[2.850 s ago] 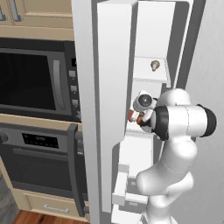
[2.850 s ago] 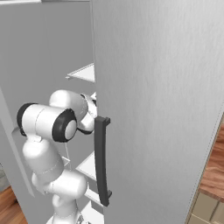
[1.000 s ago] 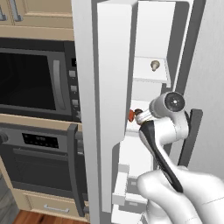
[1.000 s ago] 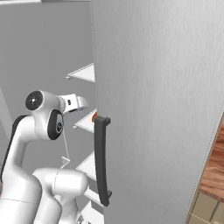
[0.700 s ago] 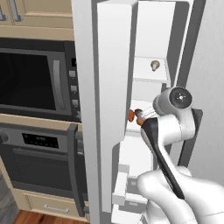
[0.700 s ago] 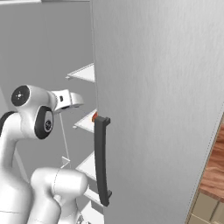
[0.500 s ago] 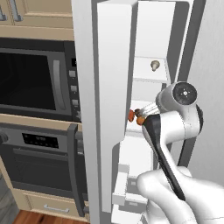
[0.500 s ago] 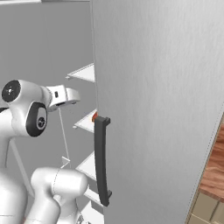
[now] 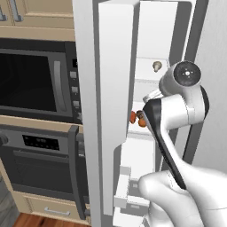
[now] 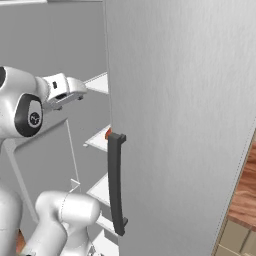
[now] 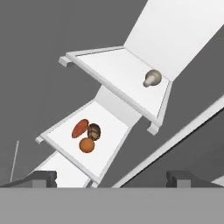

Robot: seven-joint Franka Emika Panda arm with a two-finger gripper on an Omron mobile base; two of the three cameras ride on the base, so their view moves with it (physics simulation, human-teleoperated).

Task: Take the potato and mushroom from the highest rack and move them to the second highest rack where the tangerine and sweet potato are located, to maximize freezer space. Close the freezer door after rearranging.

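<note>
Sitting alone on upper shelf – mushroom (image 11: 152,78); potato (image 11: 93,131) beside tangerine (image 11: 86,145) – hand view.

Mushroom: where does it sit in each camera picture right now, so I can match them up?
Left base view: the mushroom lies on the top shelf, upper centre-right, just left of the top of the arm.
Right base view: I can't make it out.
Hand view: upper right, near the right end of the upper shelf.
Shared landmark: the sweet potato, one shelf below.

Arm hides tangerine (image 9: 142,123) partly; freezer door (image 9: 116,80) cut off top.
</note>
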